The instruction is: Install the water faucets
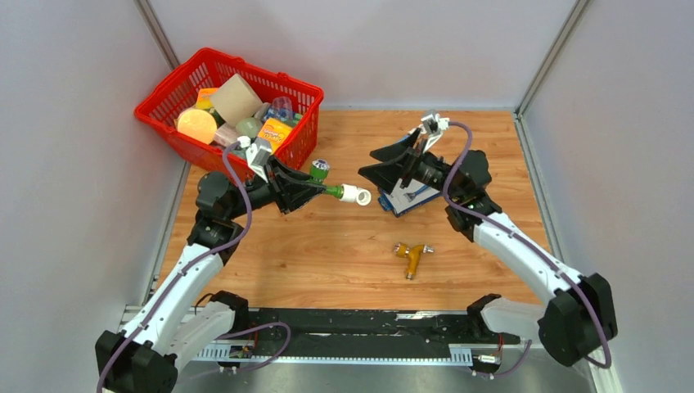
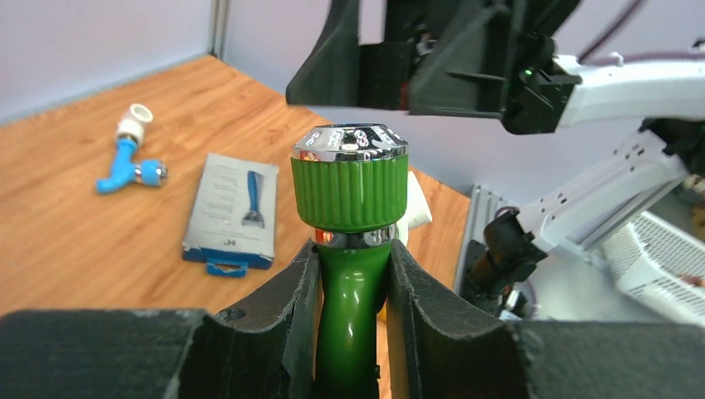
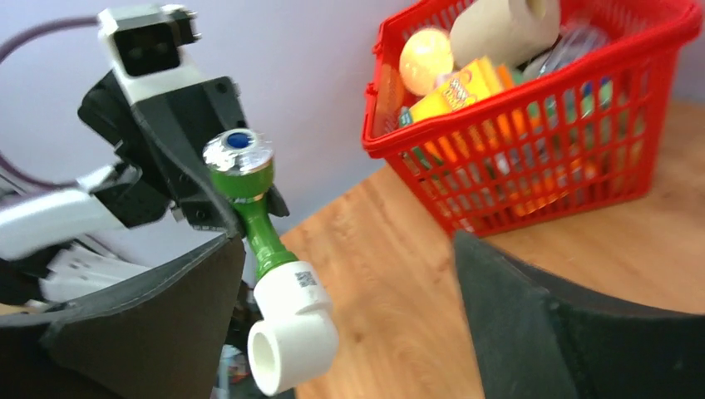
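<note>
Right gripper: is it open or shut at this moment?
The right gripper is open: its fingers stand wide apart, gripping nothing; the left gripper holds the green faucet.

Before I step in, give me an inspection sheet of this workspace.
Surface: wooden table, no spill or damage seen.
Job's things: green faucet held off the table, white elbow fitting on its end; orange-yellow faucet lying loose near the front; blue faucet lying beside the grey packet.
Clutter: red basket of assorted goods, far left; the packet.
Grippers: left gripper shut on the green faucet; right gripper open, facing the fitting, holding nothing.
Cables: purple cables along both arms.
Surroundings: grey walls; metal rails and a white crate beyond the table's edge.
</note>
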You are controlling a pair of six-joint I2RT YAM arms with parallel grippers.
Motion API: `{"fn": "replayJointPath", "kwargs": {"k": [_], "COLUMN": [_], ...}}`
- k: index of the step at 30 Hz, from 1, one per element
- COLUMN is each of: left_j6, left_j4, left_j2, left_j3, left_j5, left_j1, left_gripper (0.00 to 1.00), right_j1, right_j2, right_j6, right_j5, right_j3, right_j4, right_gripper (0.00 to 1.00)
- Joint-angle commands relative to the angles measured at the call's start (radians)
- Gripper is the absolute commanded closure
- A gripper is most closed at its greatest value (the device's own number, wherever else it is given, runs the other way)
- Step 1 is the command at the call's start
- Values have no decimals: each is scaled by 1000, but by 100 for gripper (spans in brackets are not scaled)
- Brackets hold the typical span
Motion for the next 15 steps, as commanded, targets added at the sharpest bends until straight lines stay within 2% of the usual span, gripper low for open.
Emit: {"fn": "replayJointPath", "kwargs": {"k": [1, 7, 12, 15], "left_j6": [-200, -288, -409, -475], "left_j4": [137, 62, 80, 82], "left_j2": [14, 35, 69, 89], "left_j3": [2, 21, 24, 24], "left_j5": [-1, -33, -9, -3], "left_j1": [16, 29, 37, 42], "left_gripper": [100, 100, 100, 100], "right_j1": [3, 21, 107, 194], "right_j2": [-130, -269, -341, -403], "right_j6": [-354, -612, -900, -1046], "right_j5": [90, 35, 29, 50], "right_j3": [-41, -135, -176, -238], "right_j4": [-57, -36, -114, -51], "right_gripper": [0, 0, 0, 0]}}
